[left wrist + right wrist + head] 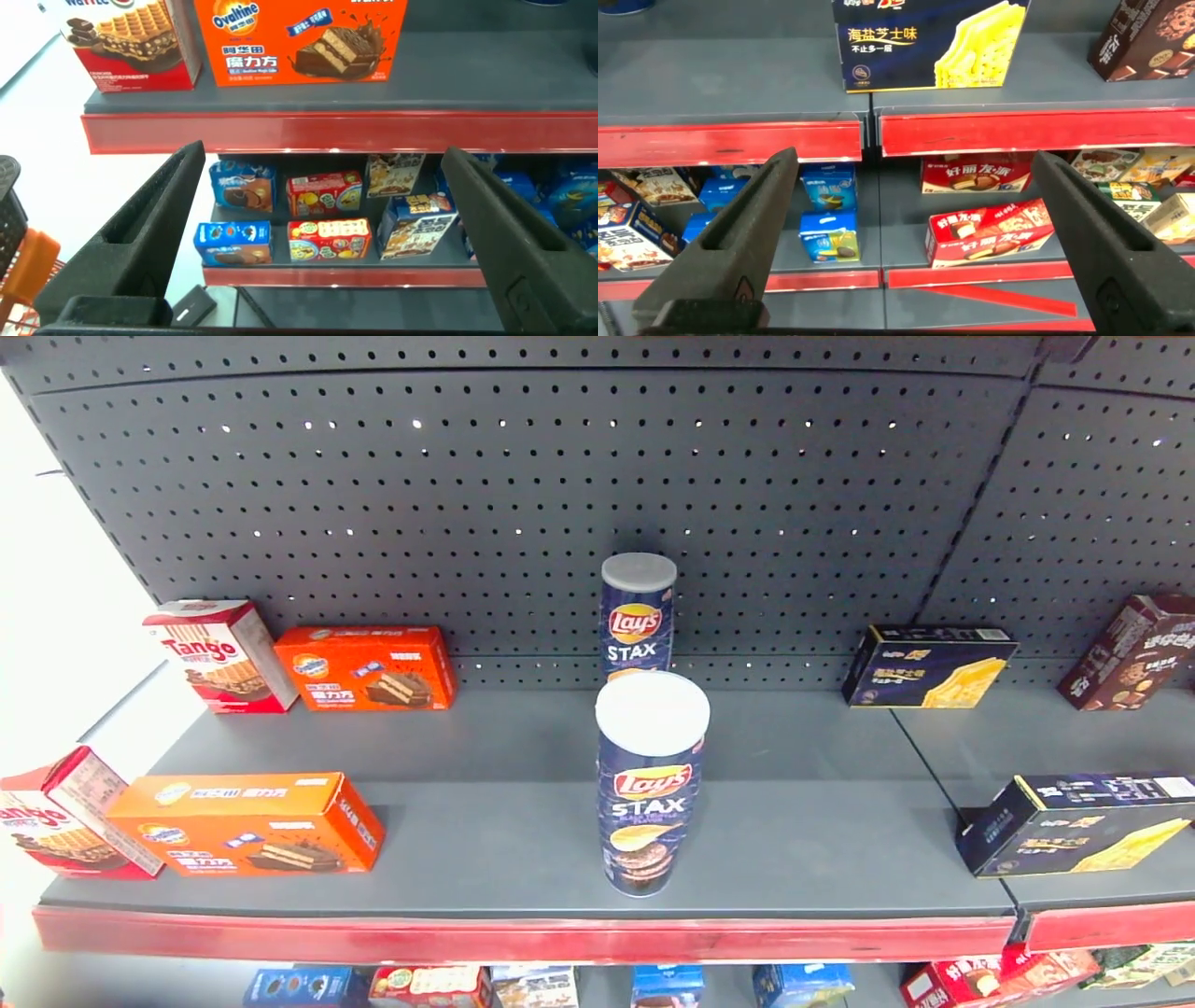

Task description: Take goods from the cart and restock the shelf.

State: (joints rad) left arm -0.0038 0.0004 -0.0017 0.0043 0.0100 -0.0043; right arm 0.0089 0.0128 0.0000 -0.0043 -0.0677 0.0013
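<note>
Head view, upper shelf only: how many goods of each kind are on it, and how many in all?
Chip cans: 2
Orange boxes: 2
Red-and-white wafer boxes: 2
Dark blue boxes with yellow: 2
Brown box: 1
Total: 9

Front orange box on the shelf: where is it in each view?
Head: front orange box, lower left, at the front edge.
Left wrist: same box, straight ahead above the red shelf-edge strip.
Right wrist: a navy box stands ahead instead.
Shared landmark: the red shelf-edge strip.
</note>
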